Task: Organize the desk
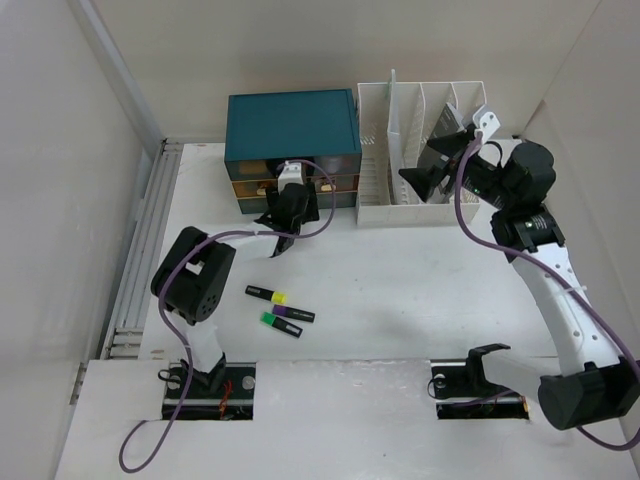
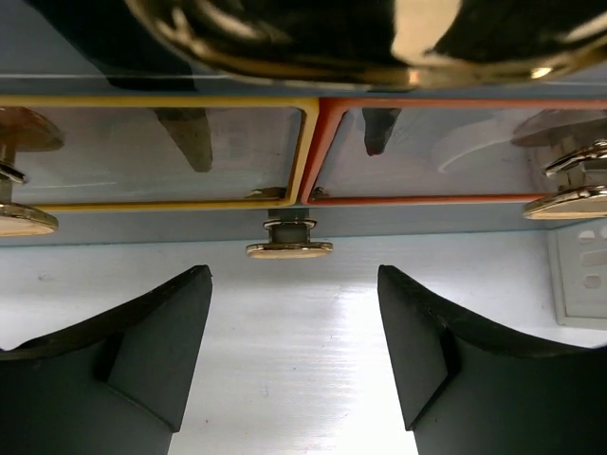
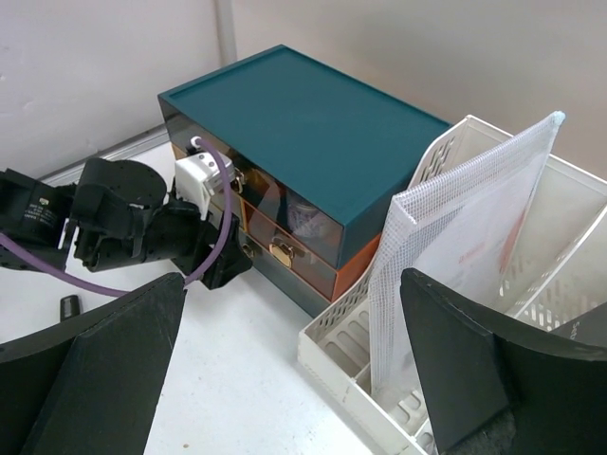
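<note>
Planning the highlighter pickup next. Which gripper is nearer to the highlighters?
Left. The left gripper is at the drawer box front, a short way behind the highlighters; the right gripper is at the file rack, farther off to the right.

White desk (image 1: 400, 300), teal drawer box (image 1: 290, 125), white file rack (image 1: 375, 192), perhaps three highlighters (image 1: 268, 293)

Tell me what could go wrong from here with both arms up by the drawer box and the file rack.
The left jaws stand open before a small gold knob on the teal drawer box; they may slip off it or drag the whole box. The right jaws, open beside the mesh pouch in the file rack, might knock it over. The left arm's elbow could sweep the highlighters.
</note>
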Robot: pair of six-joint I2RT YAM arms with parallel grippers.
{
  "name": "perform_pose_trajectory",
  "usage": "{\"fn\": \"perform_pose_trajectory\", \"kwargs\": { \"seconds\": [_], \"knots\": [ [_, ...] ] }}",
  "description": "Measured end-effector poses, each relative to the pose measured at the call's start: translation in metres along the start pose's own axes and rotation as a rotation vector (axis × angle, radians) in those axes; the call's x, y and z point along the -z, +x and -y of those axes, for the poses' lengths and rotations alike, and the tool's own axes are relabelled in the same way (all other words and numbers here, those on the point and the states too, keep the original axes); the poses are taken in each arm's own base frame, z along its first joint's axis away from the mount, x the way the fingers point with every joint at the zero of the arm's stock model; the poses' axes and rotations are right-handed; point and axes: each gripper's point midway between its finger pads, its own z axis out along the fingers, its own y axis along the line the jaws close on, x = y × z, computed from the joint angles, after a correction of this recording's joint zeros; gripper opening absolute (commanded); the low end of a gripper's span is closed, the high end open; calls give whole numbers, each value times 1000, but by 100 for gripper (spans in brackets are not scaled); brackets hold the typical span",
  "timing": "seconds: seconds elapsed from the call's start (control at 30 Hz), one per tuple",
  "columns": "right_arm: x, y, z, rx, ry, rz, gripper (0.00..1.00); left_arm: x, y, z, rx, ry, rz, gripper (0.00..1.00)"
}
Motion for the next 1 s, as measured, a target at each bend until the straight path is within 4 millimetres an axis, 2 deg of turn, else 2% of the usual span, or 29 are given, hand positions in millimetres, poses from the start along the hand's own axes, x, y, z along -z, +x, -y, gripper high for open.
{"fn": "perform_pose_trajectory", "kwargs": {
  "seconds": [0.13,0.23,0.4,0.5,0.7,0.87,1.0],
  "knots": [
    [-2,3,1,-4,-2,-4,100,0,4,-1,2,8,3,66],
    [-3,4,1,-7,-3,-5,100,7,18,-4,34,32,-17,66],
    [-3,4,1,-7,-4,-5,100,26,46,-13,212,103,-58,66],
    [-3,5,1,-8,-5,-5,100,32,53,-22,341,129,-61,70],
    [-3,6,2,-8,-7,-6,100,33,35,-21,538,215,-2,70],
    [-3,10,2,-13,-9,-13,100,29,22,-33,685,252,46,70],
    [-3,10,1,-13,-11,-13,100,23,25,-35,737,259,40,70]
  ]
}}
